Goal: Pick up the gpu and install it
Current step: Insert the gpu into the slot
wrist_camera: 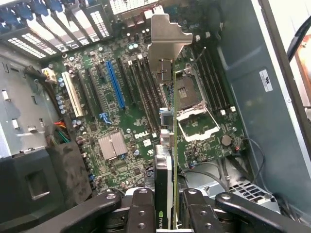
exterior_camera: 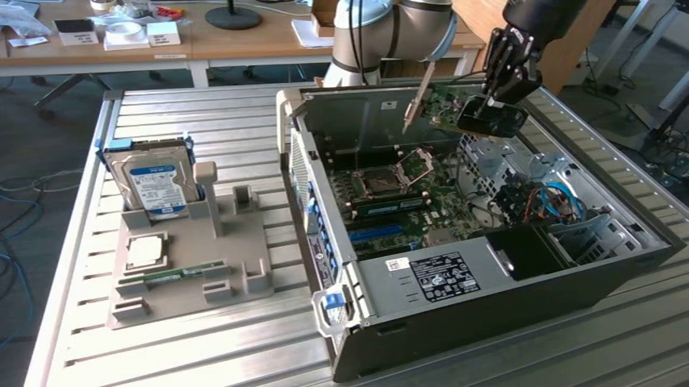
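My gripper (exterior_camera: 493,98) hangs over the back part of the open computer case (exterior_camera: 323,242), shut on the gpu (exterior_camera: 444,105). The card is in the air, clear of the motherboard (exterior_camera: 393,197), with its silver bracket (exterior_camera: 414,109) pointing down toward the case's rear wall. In the wrist view the gpu (wrist_camera: 167,160) shows edge-on between the two black fingers (wrist_camera: 141,211), and its bracket (wrist_camera: 167,36) is at the far end. The motherboard (wrist_camera: 121,121) lies below it, with a blue slot (wrist_camera: 115,85) off to one side of the card.
On the exterior view's left a grey holder (exterior_camera: 248,234) carries a blue-labelled hard drive (exterior_camera: 156,185), a processor (exterior_camera: 145,251) and a green RAM stick (exterior_camera: 177,274). Inside the case are a grey power supply (exterior_camera: 453,278), cables (exterior_camera: 544,201) and the open processor socket (wrist_camera: 194,116).
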Available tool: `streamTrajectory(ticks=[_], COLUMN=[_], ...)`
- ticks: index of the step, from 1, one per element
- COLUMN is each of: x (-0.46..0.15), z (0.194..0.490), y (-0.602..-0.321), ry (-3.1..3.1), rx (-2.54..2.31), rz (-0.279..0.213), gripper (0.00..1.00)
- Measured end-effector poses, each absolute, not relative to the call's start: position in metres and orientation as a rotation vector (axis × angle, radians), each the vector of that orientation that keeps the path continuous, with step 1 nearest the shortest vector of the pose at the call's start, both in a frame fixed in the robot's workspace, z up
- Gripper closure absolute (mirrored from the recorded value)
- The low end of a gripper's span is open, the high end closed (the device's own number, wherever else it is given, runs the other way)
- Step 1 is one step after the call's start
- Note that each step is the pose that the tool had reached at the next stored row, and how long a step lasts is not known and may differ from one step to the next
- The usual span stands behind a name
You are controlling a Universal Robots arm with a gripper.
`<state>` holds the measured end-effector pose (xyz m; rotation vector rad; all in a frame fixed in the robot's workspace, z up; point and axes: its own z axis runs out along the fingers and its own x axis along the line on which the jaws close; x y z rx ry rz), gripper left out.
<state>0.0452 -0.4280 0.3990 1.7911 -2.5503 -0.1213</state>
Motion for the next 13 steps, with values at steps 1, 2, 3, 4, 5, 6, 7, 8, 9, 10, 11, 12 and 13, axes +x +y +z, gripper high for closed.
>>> streamTrajectory(ticks=[1,2,3,4,5,6,7,8,9,10,11,12,13], x=[0.0452,0.0452,0.0452,0.0452,0.0452,0.0452,0.0452,0.0452,0.0452,0.0452,0.0452,0.0452,0.0452], z=[0.3990,0.3990,0.3990,0.3988,0.3987,0.3986,0.3986,0.3984,0.3983,0.3982,0.3981,0.3979,0.3978], y=[-0.4280,-0.4280,-0.4280,-0.4280,-0.4280,-0.4280,-0.4280,-0.4280,-0.4280,-0.4280,-0.4280,-0.4280,-0.4280], ry=[-2.550,-2.550,-2.547,-2.537,-2.520,-2.503,-2.486,-2.467,-2.449,-2.432,-2.413,-2.395,-2.377], rx=[1.791,1.791,1.795,1.809,1.831,1.853,1.875,1.899,1.920,1.942,1.963,1.985,2.005], rz=[-0.121,-0.121,-0.121,-0.121,-0.121,-0.120,-0.120,-0.120,-0.119,-0.119,-0.118,-0.118,-0.117], gripper=[0.73,0.73,0.73,0.73,0.73,0.73,0.73,0.73,0.73,0.73,0.73,0.73,0.73])
